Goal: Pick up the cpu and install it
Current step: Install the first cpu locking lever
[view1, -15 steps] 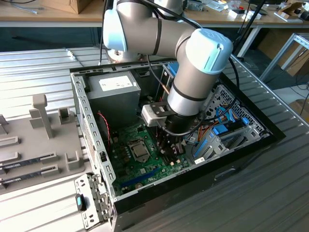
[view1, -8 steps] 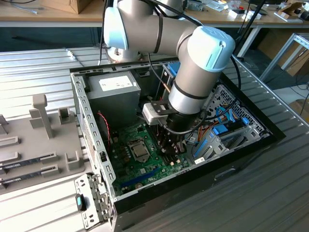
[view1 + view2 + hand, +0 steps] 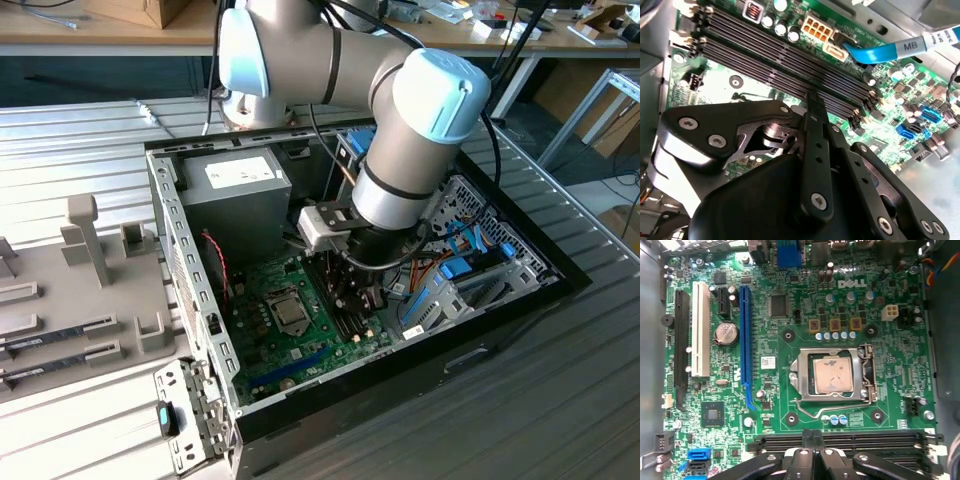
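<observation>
Our gripper (image 3: 812, 437) hangs fingers pressed together and empty over the memory slots (image 3: 850, 442), cpu (image 3: 832, 374) seated mid-motherboard (image 3: 790, 315); descending could scrape them.

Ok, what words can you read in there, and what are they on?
Motherboard: white maker's logo; I don't read print aloud.
Blue cable, white tag: two letters, left unread too.
Power supply, white label: too small.
Small white sticker by the blue slot: too small.
</observation>
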`<action>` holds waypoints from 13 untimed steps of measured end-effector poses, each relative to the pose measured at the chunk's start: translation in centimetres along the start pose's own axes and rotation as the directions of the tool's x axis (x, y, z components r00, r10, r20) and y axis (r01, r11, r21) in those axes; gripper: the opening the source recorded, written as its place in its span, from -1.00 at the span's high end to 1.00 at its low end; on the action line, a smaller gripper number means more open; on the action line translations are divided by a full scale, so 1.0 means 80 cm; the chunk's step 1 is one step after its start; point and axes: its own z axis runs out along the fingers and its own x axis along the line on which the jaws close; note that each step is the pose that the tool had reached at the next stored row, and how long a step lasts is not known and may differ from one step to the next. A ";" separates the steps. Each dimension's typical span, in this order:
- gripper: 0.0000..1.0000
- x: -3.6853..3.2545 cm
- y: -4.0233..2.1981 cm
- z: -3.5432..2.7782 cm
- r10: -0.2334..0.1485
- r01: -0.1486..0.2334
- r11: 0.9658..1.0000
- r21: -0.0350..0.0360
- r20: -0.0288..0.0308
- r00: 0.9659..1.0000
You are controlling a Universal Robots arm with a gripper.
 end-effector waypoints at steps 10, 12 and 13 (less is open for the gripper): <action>0.79 -0.0110 -0.0009 -0.0130 -0.009 0.009 1.000 0.000 0.026 1.000; 0.79 -0.0109 0.0026 -0.0130 -0.010 0.010 1.000 -0.001 0.035 0.999; 0.79 -0.0109 0.0041 -0.0129 -0.010 0.010 1.000 -0.001 0.037 0.999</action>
